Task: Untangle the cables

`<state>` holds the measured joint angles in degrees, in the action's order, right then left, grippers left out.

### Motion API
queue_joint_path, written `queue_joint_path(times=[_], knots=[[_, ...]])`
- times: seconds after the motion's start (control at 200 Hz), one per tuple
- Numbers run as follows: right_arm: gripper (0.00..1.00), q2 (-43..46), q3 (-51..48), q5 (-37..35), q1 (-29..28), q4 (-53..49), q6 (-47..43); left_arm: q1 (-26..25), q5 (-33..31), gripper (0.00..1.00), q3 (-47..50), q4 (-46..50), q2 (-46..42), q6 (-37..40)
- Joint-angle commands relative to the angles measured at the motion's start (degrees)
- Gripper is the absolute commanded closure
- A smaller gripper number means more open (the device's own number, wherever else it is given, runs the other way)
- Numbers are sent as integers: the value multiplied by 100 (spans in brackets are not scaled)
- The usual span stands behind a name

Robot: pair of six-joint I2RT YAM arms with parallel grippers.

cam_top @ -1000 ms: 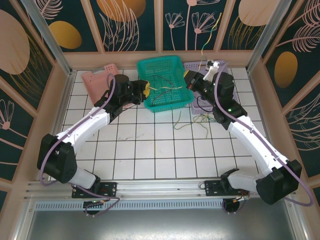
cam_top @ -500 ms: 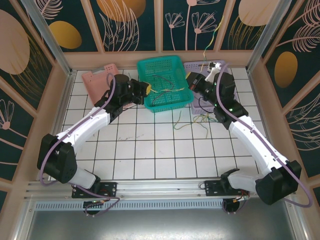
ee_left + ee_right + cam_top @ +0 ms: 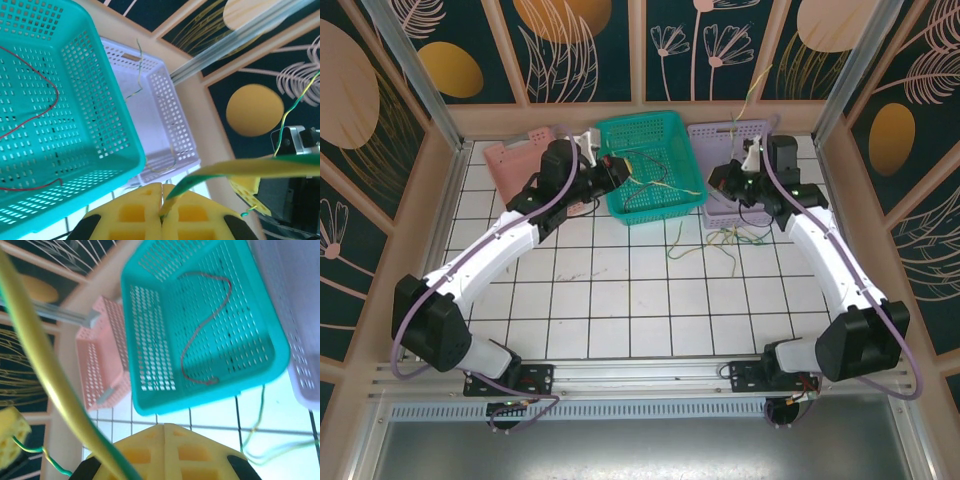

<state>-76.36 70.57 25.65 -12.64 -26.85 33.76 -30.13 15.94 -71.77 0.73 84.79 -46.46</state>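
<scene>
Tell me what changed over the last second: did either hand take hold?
The left hand closed on the yellow-green cable at the teal basket. The right hand, gripping yellow-green cable throughout, swung right toward the lilac basket. Both baskets, the pink one and the loose cables stayed put.

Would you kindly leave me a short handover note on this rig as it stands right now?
Left claw: shut on a green-yellow cable.
Right claw: shut; a yellow-green cable runs close past its pads, grip unclear.
Cables: a red cable lies in the teal basket; a thin cable hangs at the lilac basket; a loose bunch lies on the tiles in front of it.
Done: the red cable lies free in the basket.
Left: separate the bunch on the tiles and the held cable.
</scene>
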Motion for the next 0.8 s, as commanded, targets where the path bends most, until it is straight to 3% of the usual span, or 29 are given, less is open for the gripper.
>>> queue_joint_path(times=[0.0,0.34,0.455,0.515,0.545,0.686,0.796], knots=[[100,104,-155,-383,148,-937,-429,253,-584,100,-498,113,258,936],[100,-115,-221,-828,244,-1678,-703,272,-161,100,-2654,456,1932,857],[100,-99,-323,-983,554,-1487,-509,272,278,100,-3601,832,2650,701],[100,-160,-241,-1059,881,-1308,-299,271,540,69,-3870,874,2904,534],[100,-225,-141,-1142,1044,-1235,-202,264,627,60,-3926,884,2979,419],[100,-674,398,-1522,1721,-789,290,261,818,44,-3829,806,2946,144],[100,-1189,932,-1835,2016,-611,464,262,794,38,-3621,814,2691,54]])
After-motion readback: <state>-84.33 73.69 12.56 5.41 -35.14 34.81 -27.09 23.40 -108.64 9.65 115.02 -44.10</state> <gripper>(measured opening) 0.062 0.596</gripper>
